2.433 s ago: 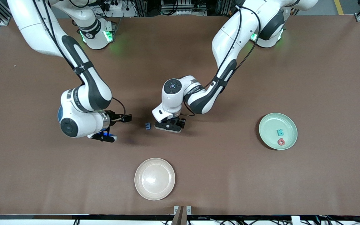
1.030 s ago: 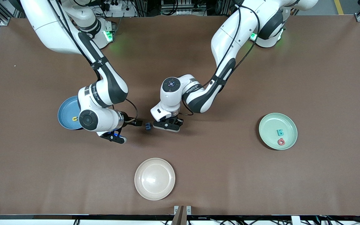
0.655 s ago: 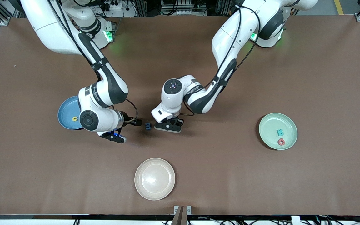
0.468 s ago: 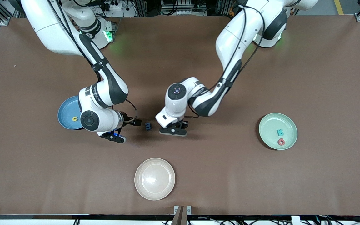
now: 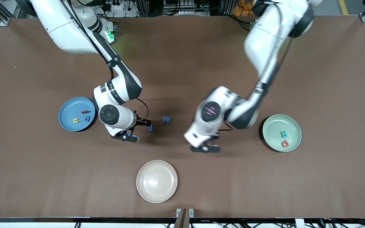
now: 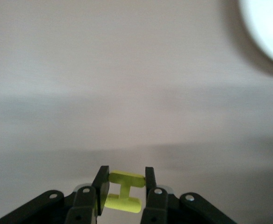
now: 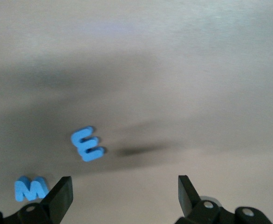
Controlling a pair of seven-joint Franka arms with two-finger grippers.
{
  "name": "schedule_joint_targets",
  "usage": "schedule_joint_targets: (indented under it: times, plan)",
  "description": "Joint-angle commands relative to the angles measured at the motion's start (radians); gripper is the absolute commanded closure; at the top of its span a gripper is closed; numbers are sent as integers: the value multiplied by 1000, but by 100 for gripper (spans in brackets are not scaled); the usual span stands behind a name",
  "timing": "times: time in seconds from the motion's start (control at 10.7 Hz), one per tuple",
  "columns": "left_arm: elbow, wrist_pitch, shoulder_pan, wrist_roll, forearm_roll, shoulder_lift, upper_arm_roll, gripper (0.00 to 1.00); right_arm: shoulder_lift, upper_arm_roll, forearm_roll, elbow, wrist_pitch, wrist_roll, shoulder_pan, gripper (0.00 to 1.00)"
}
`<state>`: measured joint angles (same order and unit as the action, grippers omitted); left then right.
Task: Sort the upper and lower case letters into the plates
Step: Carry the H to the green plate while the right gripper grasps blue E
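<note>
There are three plates on the brown table (image 5: 328, 79): a blue plate (image 5: 67, 122), a green plate (image 5: 291, 122) and a cream plate (image 5: 156, 180). The cream plate sits closest to the front camera, with nothing in it. I count eight letters. The blue plate holds three: a yellow u (image 5: 75, 120), a blue a (image 5: 87, 118) and a red letter (image 5: 85, 111) I cannot read. The green plate holds a teal B (image 5: 284, 134) and a red G (image 5: 284, 144). A blue M (image 5: 166, 119) and a blue E (image 5: 150, 128) lie on the table between those two plates. The left claw (image 6: 123, 184) is squeezed on a yellow H (image 6: 122, 192), and it has moved away from the blue letters toward the green plate. The right claw (image 7: 125, 189) is wide open, holding nothing, and has come closer to the blue E.
</note>
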<state>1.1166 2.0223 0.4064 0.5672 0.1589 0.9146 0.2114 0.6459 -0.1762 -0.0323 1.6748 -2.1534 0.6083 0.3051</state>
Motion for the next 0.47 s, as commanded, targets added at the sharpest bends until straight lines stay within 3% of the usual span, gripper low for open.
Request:
schedule_joint_targets:
  times: [0.0, 0.19, 0.37]
  plan:
    - [141, -52, -217, -177, -21, -106, 85, 100, 21, 7, 25, 0, -54, 18, 20, 0]
    - [265, -54, -398, -419, -19, -189, 127, 100, 46, 7, 26, 2, -121, 21, 25, 0]
    - [316, -53, -518, -567, -15, -209, 151, 100, 61, 9, 46, 2, -141, 22, 37, 0]
